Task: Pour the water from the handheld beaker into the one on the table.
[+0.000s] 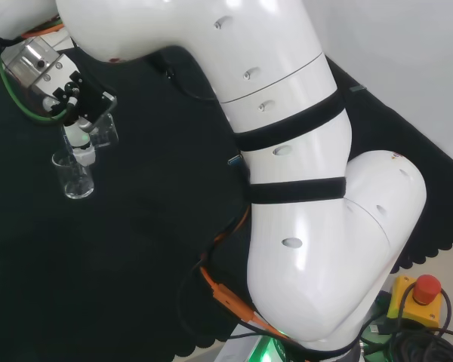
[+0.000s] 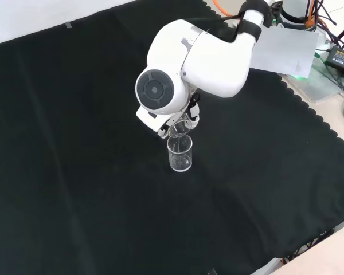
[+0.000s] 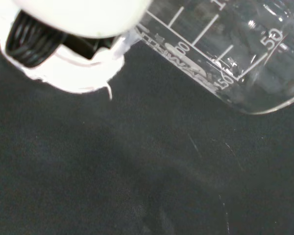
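A clear glass beaker (image 1: pixel 77 178) stands upright on the black cloth, also seen below the arm's big link in the front view (image 2: pixel 180 156). Just above it my hand (image 1: pixel 78 113) is shut on a second clear beaker (image 1: pixel 104 130), which is tilted with its mouth over the standing one. In the front view the held beaker (image 2: pixel 179 129) is mostly hidden by the white link with the grey cap. In the wrist view the held beaker (image 3: pixel 225 54) shows its printed scale, beside a white finger (image 3: pixel 73 78). How much water either beaker holds cannot be made out.
The arm's white links (image 1: pixel 302 151) stand at the right of the head view. Orange and black cables (image 1: pixel 226 294) and a red stop button (image 1: pixel 426 288) lie near the base. The scalloped cloth edge (image 2: pixel 309 114) runs along the right in the front view.
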Controlling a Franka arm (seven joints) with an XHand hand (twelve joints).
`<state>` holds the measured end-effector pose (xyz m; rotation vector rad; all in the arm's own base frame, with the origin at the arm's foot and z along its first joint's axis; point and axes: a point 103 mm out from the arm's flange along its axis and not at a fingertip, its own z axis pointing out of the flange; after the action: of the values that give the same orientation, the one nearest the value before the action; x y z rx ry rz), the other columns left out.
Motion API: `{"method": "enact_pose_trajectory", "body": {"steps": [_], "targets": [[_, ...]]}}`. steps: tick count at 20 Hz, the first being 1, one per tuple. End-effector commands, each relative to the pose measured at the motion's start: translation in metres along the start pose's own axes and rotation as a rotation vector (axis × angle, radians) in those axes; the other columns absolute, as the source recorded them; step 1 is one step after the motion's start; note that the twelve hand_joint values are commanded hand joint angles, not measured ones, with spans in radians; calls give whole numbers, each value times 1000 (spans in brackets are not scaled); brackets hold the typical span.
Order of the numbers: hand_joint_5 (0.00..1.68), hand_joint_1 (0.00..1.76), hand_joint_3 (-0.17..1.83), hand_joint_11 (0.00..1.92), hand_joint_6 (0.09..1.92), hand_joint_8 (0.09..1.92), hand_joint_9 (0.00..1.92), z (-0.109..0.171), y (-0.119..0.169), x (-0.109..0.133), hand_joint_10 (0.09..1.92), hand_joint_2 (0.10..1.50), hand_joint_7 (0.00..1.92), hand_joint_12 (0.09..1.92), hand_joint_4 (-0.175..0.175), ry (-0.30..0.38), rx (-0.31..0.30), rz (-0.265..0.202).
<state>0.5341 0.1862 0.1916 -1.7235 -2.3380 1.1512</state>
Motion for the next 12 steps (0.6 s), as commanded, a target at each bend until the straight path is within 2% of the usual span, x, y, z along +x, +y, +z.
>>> {"method": "enact_pose_trajectory", "body": {"steps": [1, 12], "targets": [[1467, 1158, 540, 962, 246, 87, 1680, -2, -1, 0, 87, 663, 1794, 1026, 175, -11, 10, 7], [1463, 1158, 539, 961, 254, 87, 1682, -3, 0, -2, 87, 664, 1795, 1025, 175, -14, 21, 10]]}}
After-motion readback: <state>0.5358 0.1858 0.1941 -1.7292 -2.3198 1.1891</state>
